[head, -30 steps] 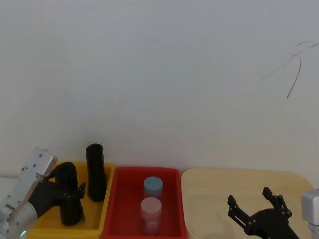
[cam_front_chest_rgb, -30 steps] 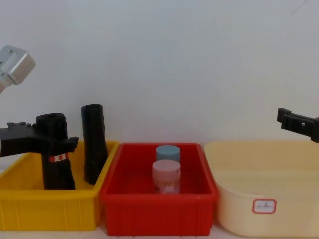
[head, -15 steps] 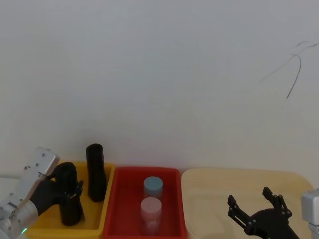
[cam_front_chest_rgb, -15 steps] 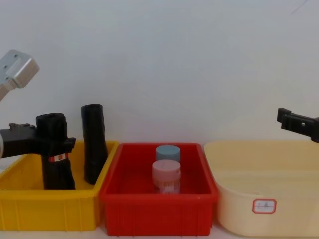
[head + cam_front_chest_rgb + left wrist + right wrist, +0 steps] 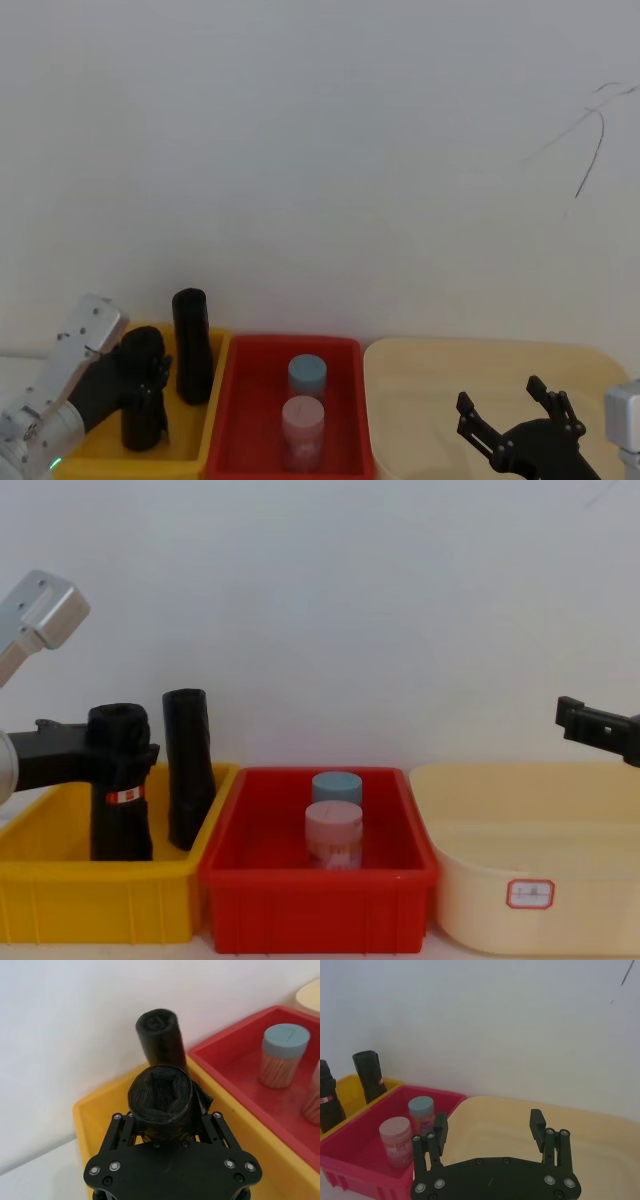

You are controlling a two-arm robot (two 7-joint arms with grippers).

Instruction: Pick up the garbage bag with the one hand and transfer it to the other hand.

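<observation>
The garbage bag (image 5: 120,825) is pinched by the left pincer (image 5: 120,757) inside the yellow box (image 5: 100,900). Compared with a moment ago, it is stood up straighter and is nearer the plain black roll (image 5: 188,770). Its bottom is still low in the box, so it is not lifted yet. The right pincer (image 5: 489,1120) is kept spread over the cream tub (image 5: 560,920). The grab looks done; the handover is not yet started.
</observation>
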